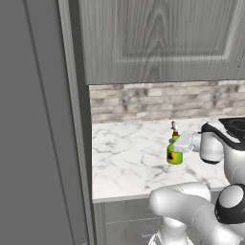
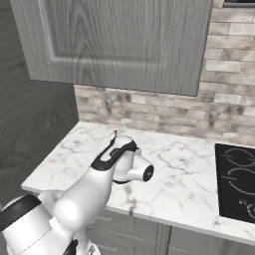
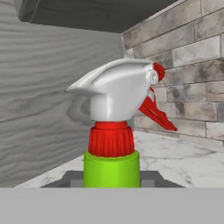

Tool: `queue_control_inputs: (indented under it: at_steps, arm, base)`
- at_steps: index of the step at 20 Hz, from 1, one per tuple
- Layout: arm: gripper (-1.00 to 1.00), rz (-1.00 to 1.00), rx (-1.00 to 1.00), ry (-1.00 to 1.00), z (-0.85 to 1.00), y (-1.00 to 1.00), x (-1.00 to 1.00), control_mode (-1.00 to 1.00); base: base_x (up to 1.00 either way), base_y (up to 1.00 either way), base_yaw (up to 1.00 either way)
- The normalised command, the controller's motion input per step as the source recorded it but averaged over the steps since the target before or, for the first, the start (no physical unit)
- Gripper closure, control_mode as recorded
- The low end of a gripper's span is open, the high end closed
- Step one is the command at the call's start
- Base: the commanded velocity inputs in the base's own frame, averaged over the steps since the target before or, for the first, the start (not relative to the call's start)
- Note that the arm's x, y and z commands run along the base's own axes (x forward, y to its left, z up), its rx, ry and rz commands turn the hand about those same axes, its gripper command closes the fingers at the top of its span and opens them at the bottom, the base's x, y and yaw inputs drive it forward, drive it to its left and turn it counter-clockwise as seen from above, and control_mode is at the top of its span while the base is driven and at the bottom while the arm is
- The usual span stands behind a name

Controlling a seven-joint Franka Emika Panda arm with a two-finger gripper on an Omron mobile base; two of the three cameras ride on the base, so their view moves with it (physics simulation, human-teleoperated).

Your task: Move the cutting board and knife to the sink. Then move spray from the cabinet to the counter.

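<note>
Gripper [image 1: 181,144] closed on the spray [image 1: 174,152], pinching the green body below the red neck. Bottle upright, low over the white marble countertop [image 1: 129,162], whether its base touches the surface cannot be told. Position: in front of the stone backsplash [image 1: 158,103], below the closed cabinet [image 1: 158,40]. Hand view: white nozzle [image 3: 114,92] with red trigger, close up. Cooktop [image 2: 238,182] well apart, to the right.

- We make out no readable text anywhere.
- The spray [image 1: 174,153] bears a yellow label with a dark mark, too small to read.
</note>
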Motion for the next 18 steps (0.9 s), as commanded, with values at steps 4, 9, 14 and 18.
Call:
queue_control_inputs:
  at_steps: [4, 9, 14, 18]
  arm:
    - [1.0, 0.0, 0.0, 0.0, -0.22, 0.0, 0.17, -1.0]
    - [1.0, 0.0, 0.0, 0.0, -0.29, 0.0, 0.24, -1.0]
    - [1.0, 0.0, 0.0, 0.0, -0.29, 0.0, 0.26, -1.0]
    - [1.0, 0.0, 0.0, 0.0, -0.23, 0.0, 0.18, -1.0]
  base:
    - [0.0, 0.0, 0.0]
    - [0.0, 0.0, 0.0]
    - [0.0, 0.0, 0.0]
    - [0.0, 0.0, 0.0]
